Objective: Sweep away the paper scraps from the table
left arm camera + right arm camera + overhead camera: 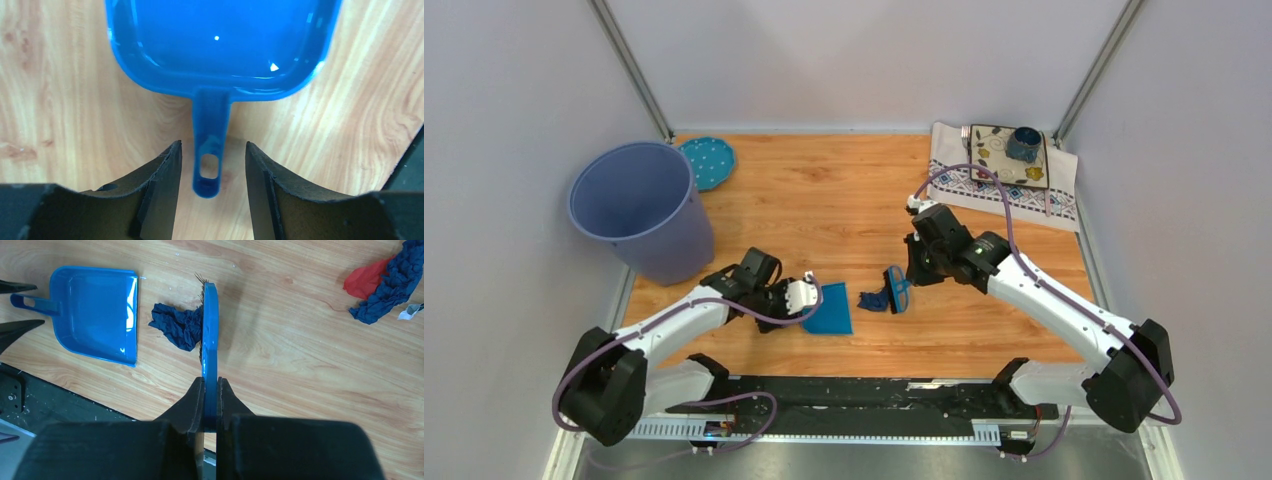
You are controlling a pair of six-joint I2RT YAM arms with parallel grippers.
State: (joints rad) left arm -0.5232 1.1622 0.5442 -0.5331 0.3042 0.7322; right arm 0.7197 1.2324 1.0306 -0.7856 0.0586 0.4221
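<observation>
Overhead view of a wooden desk point(844, 190) with two robot arms reaching in from the near edge. At the middle lies one dark blue scrap point(873, 299), a small crumpled, creased wad of paper. It sits between two tools: a blue brush point(897, 288) touching its right side and a blue dustpan point(832, 312) just to its left, with the pan's open mouth facing the scrap. The brush's long axis runs roughly near to far, broadside to the scrap, so a push leftward would likely carry the paper into the pan. The right end effector point(210, 385) is clamped tight on the brush's flat handle and is the nearer of the two to the scrap. The left end effector point(212, 150) has its jaws parted on either side of the dustpan's handle point(210, 125), which points left. The fingers are not touching the handle, so the pan lies loose on the desk. The right wrist camera shows red and dark blue scraps point(385, 282) bunched together, well to the right of the brush, with a small white bit beside them. A lilac bin point(639, 210) stands at the far left, and a patterned cloth point(1064, 200) lies at the far right.
</observation>
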